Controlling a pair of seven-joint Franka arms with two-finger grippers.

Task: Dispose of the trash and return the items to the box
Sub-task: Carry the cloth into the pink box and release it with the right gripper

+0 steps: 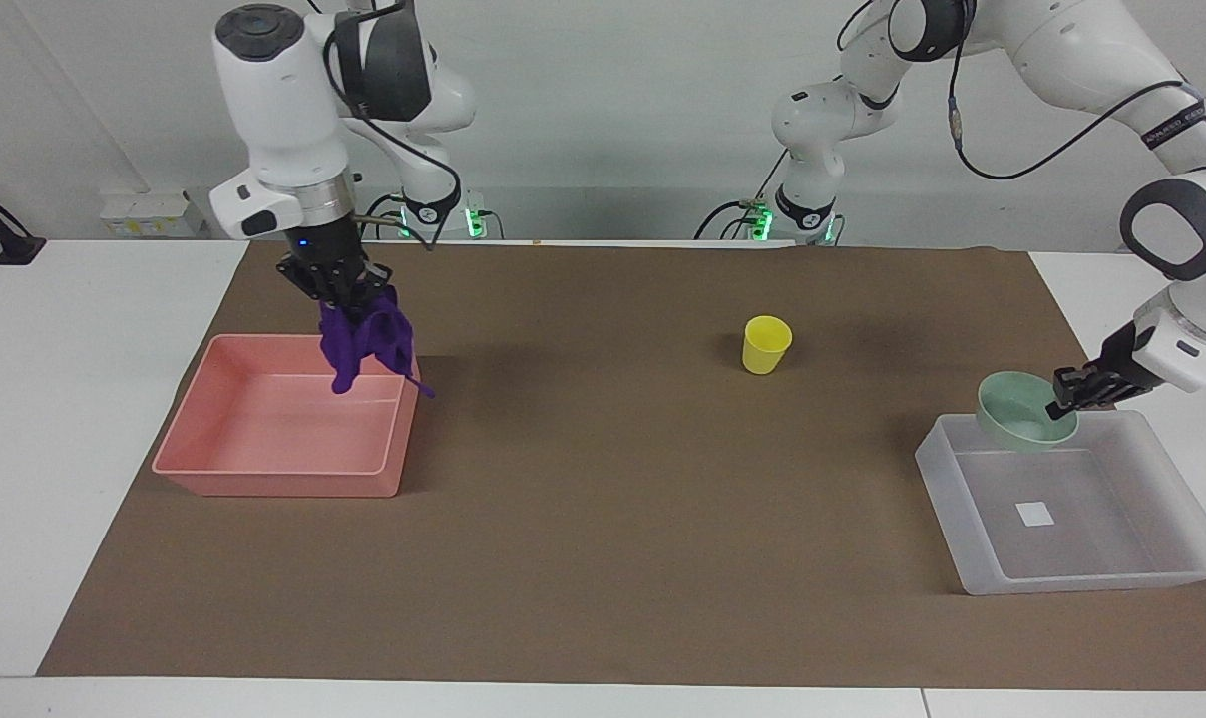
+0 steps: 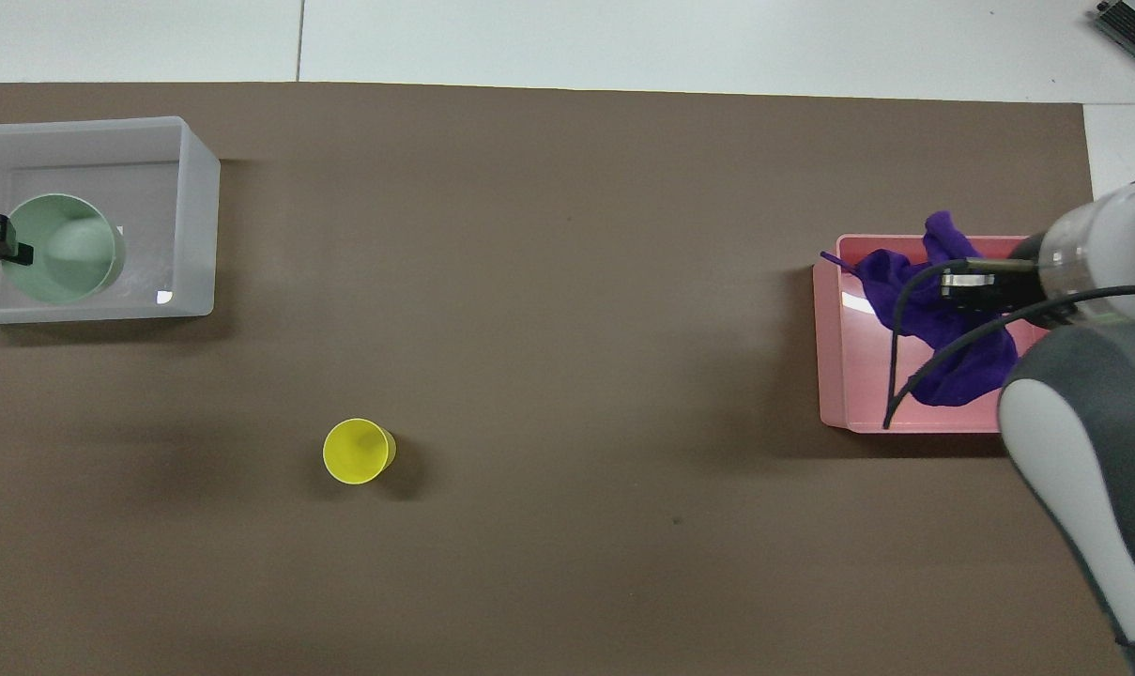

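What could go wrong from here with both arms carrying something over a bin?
The purple rag hangs from the right claw over the pink bin's wall nearest the cup; released here, a trailing corner may drape outside. The green bowl, pinched by its rim in the left claw, sits over the translucent box, close to the edge nearest the robots, and could tip out. The yellow cup remains on the mat.
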